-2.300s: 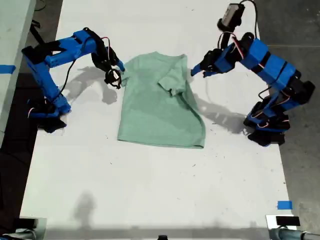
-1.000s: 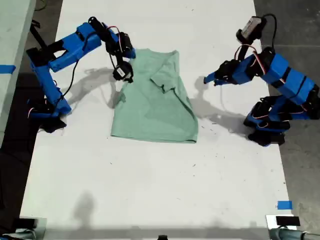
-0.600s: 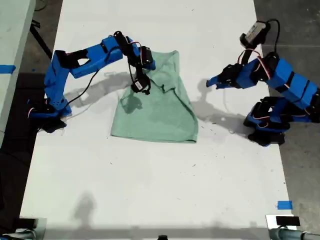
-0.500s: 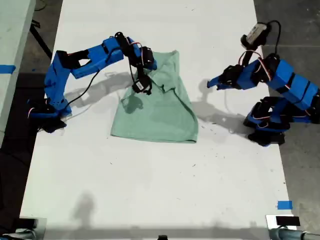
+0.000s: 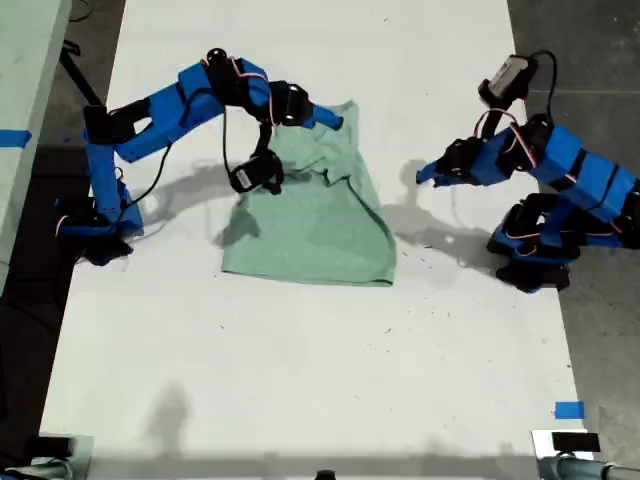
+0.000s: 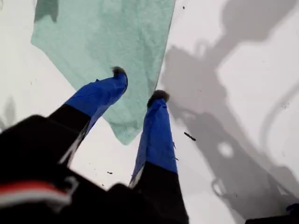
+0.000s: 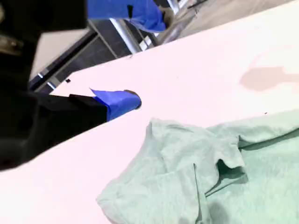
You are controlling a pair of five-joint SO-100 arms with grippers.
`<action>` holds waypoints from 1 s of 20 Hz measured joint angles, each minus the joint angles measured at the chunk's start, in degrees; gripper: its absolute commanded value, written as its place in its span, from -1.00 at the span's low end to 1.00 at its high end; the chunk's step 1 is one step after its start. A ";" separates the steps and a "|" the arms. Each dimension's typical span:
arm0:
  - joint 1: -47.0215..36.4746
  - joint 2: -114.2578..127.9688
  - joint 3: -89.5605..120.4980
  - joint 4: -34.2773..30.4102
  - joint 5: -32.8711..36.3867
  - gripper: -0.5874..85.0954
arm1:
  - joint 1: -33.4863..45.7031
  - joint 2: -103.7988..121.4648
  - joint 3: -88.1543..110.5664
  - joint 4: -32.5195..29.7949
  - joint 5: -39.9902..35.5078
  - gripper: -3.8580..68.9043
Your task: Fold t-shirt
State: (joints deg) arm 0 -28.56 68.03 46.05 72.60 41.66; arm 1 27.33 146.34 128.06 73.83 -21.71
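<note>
My second tool (image 5: pixel 330 119), jaws hidden so I cannot tell their state, hovers over the collar end of the t-shirt (image 5: pixel 310 220), which lies on the surface (image 5: pixel 300 380), while my first tool (image 6: pixel 138 84) gapes empty near its corner; mid-fold, I judge, and the next move needs a firm pinch on an edge.

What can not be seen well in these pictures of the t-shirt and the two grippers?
- My second gripper: the second wrist view shows one finger. The dark gripper body hides the other, so open or shut is unclear.
- T-shirt: the folded top layer covers the lower layers, and an arm hides part of its far edge in the exterior view.
- My first gripper: seen well enough; it is open and not touching the cloth.
</note>
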 measured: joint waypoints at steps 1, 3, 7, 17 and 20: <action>0.35 4.04 1.05 3.52 -0.09 -0.35 | -0.70 0.00 0.09 -0.79 -0.70 -0.49; 1.14 11.43 5.45 9.67 -0.09 -0.36 | -2.37 -0.53 0.26 -1.85 -2.29 -0.27; 4.39 26.54 22.94 12.66 -0.35 -0.37 | -7.21 -5.45 0.26 -1.93 -4.66 -0.13; 8.44 48.69 59.50 6.06 -9.32 -0.44 | -18.90 -21.18 -4.31 -1.05 -3.43 -0.07; 9.84 48.96 61.52 4.75 -10.72 -0.45 | -20.48 -26.02 -5.19 -3.08 -2.64 -0.07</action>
State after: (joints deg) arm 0 -18.72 116.98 107.58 77.34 30.94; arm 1 6.86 120.32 122.87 70.75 -24.35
